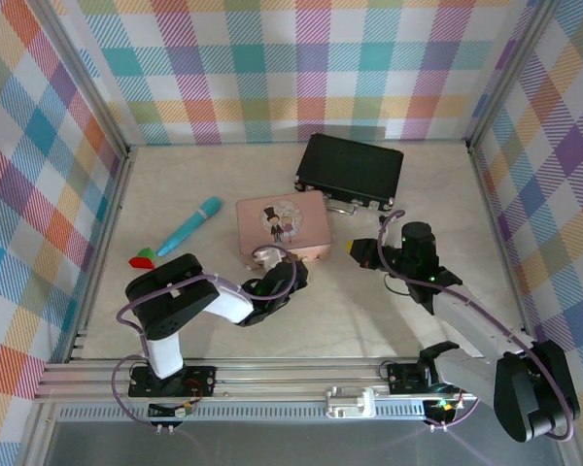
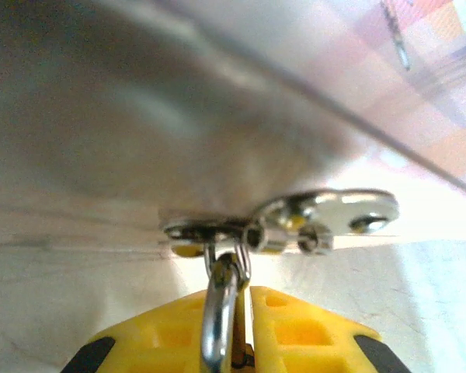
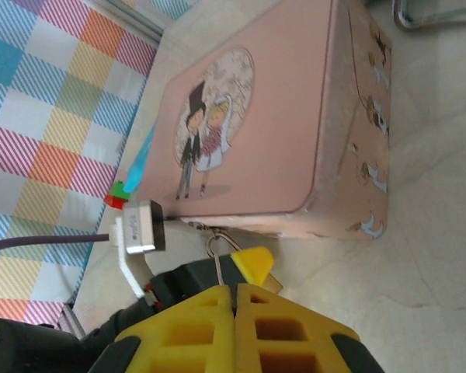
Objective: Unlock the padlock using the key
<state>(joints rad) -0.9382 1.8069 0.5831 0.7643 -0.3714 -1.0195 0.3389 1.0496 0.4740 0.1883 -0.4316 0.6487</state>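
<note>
Step in hand: I judge this to be steadying the lock so the key can be presented to it.
Padlock location: the tiny brass-gold padlock with a silver U-shaped shackle (image 2: 220,311) hangs from the silver metal hasp (image 2: 334,211) at the near edge of the pink rectangular tin (image 3: 279,116), which lies on the pale desk (image 1: 350,311).
Left end effector (image 2: 242,326): nearly closed, with the yellow pads gripping the padlock just below the hasp.
Right end effector (image 3: 234,299): closed, near the lock but apart from it. A thin greyish metal key (image 3: 219,272) stands out of the seam between the pads.
Keyhole: I cannot tell which way it faces.
Method advised: hold the padlock body still and turned towards the right side. Line the key up with its axis, push it straight in without side load, then turn it.
Risk: the key is thin and could slip in the pads.
</note>
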